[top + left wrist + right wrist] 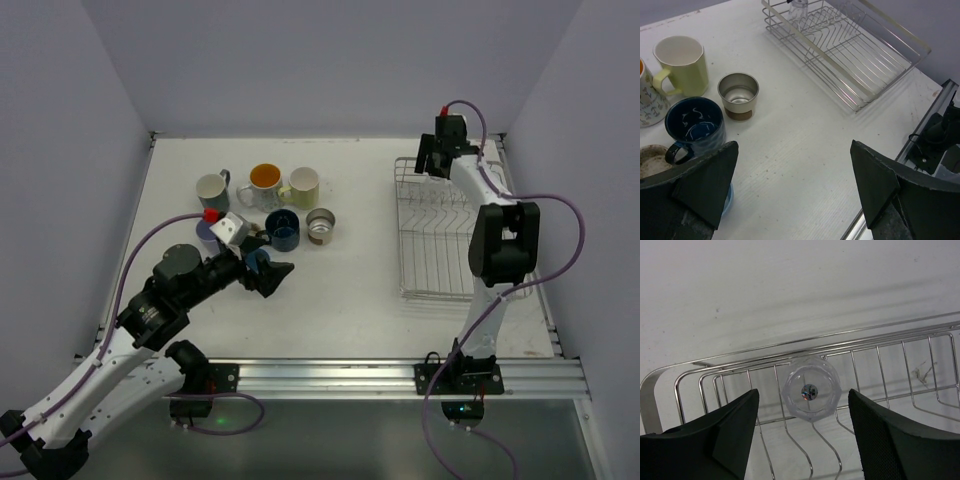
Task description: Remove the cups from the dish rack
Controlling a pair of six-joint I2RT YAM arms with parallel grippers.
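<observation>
The wire dish rack (440, 240) stands at the right and holds one clear glass cup (811, 390), upside down in its far corner (799, 10). My right gripper (803, 401) hovers over that glass, open, its fingers either side of it and apart from it; the top view shows this gripper (432, 160) at the rack's far left corner. Several cups stand at the left: a grey-green mug (212, 187), an orange-lined mug (264, 180), a cream mug (682, 65), a navy mug (694, 122) and a metallic cup (738, 95). My left gripper (794, 150) is open and empty just in front of them.
A beige cup (650, 157) and a light blue one (728, 196) sit close by my left finger. The aluminium rail (400, 375) runs along the near table edge. Walls close in the table on the left, far side and right.
</observation>
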